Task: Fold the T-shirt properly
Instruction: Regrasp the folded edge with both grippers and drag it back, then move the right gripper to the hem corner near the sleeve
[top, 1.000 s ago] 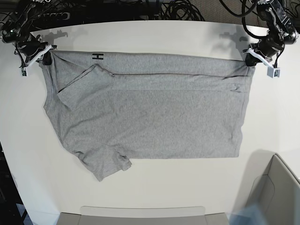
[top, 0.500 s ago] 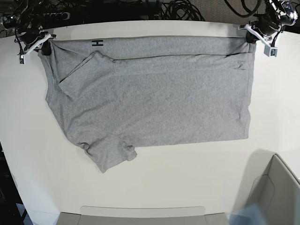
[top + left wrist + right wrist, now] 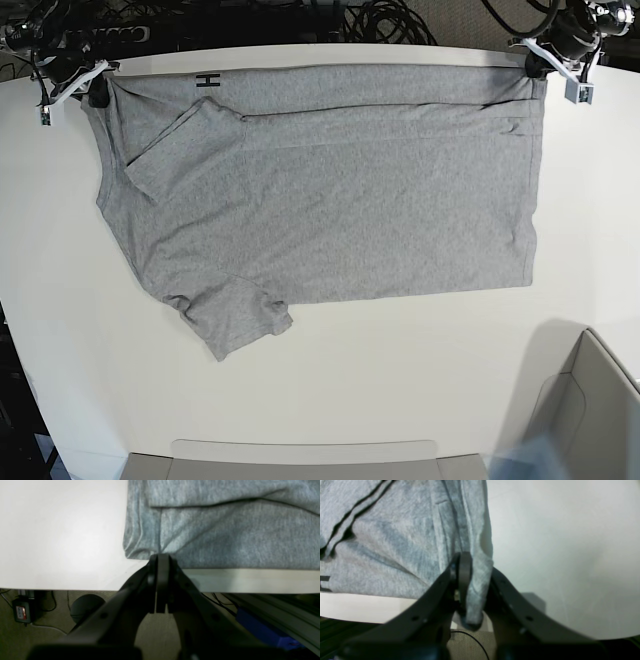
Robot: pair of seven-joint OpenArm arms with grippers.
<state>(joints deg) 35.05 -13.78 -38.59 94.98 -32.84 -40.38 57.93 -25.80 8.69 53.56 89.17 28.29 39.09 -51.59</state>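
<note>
left gripper (image 3: 160,561) clamped tight on one far corner of the t-shirt (image 3: 330,200), fingers (image 3: 163,580) pressed flat together, grey cloth bunched into small creases at the tips, right at the back edge of the table (image 3: 400,380). right gripper (image 3: 463,565) likewise closed on the opposite far corner, a fold of cloth pinched between the black fingers (image 3: 463,580) and sticking up. between the two, shirt stretched across the far edge and spread over the white top, far strip folded over onto the body, one sleeve turned in near the right gripper, the other sleeve sticking out at the near side. black lettering (image 3: 208,80) showing on the far strip. dark cables (image 3: 385,20) behind the table, grey bin (image 3: 590,420) at the near corner.
</note>
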